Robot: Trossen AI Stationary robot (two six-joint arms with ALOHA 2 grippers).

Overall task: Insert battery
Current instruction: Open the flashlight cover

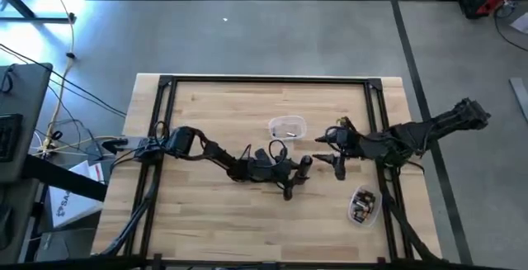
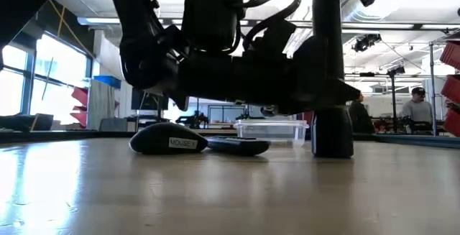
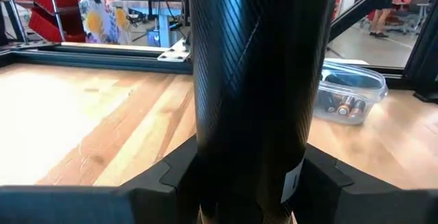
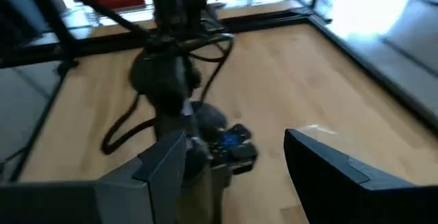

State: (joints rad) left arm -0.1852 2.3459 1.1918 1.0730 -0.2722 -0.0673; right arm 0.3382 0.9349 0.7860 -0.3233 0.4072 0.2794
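Observation:
A black cylinder with a woven pattern [image 3: 253, 80] stands upright on the table [image 2: 332, 131]. My left gripper [image 1: 297, 177] is shut on it near the table's middle. Left of it, under my left arm, a black mouse [image 2: 169, 140] with a white label lies on the table. A flat dark cover [image 2: 237, 146] lies beside it. Batteries [image 3: 345, 104] lie in a clear tub [image 1: 363, 206] at the near right. My right gripper [image 1: 328, 154] hangs open just right of the cylinder, nothing between its fingers [image 4: 236, 176]. My left gripper has the black cylinder between its two fingers [image 3: 171, 176], which reach in level from the table's left and lie across it. The cylinder stands upright, its wider lower end [image 2: 332, 149] on the table. The cylinder itself hides the pads.
An empty clear tub [image 1: 287, 127] stands just beyond the grippers. A black frame [image 1: 165, 84] runs along the table's edges. People stand in the room behind the table. There is bare wood at the near left.

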